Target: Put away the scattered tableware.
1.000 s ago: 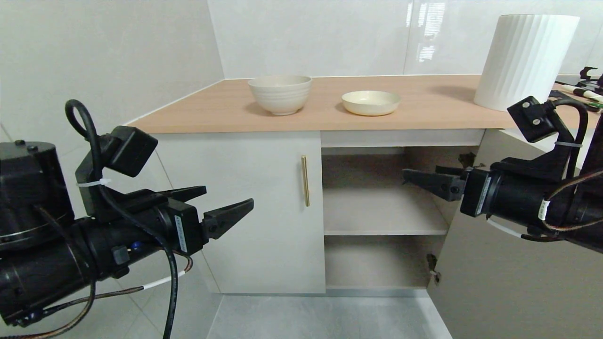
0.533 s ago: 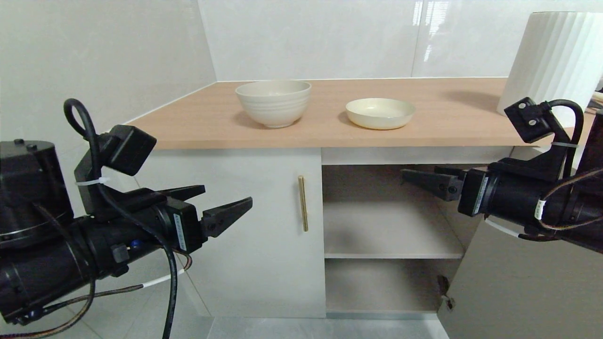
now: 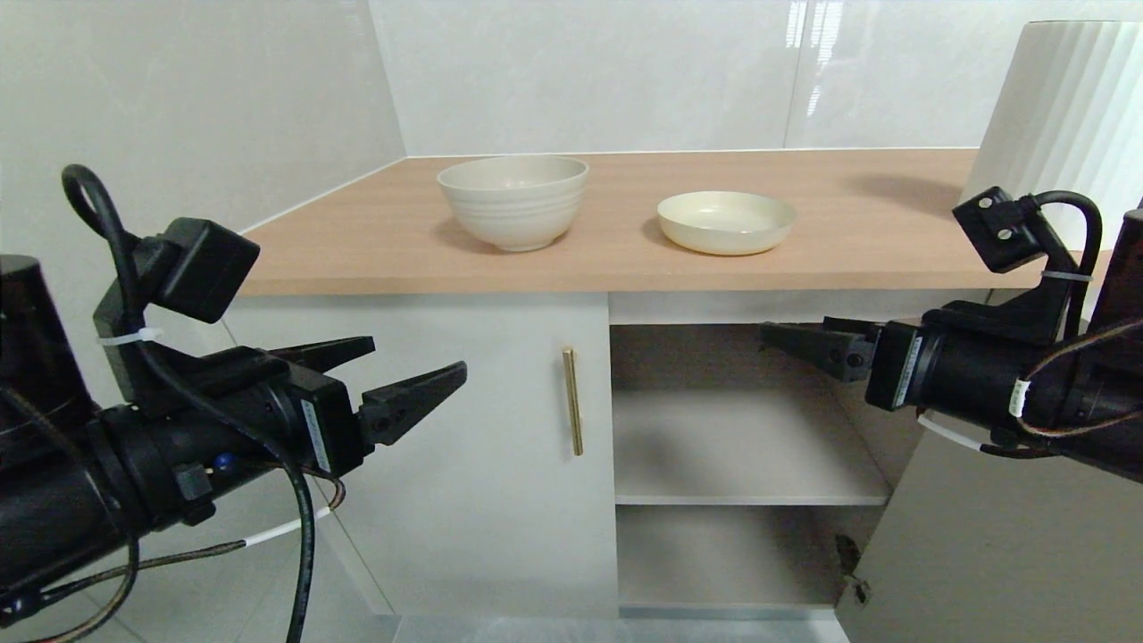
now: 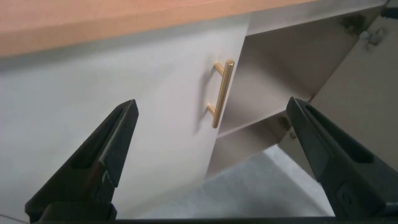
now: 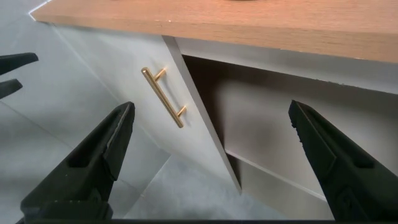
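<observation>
While left tool (image 3: 415,357) and right tool (image 3: 795,333) gape, the bench (image 3: 848,232) holds two pieces.
Ribbed cream bowl (image 3: 513,201); shallow pale-yellow dish (image 3: 726,221).

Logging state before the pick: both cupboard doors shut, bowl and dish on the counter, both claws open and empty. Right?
No: only the left door is shut; the right door stands open, per the head view; bowl and dish are on the counter, left claw and right claw open and empty.
</observation>
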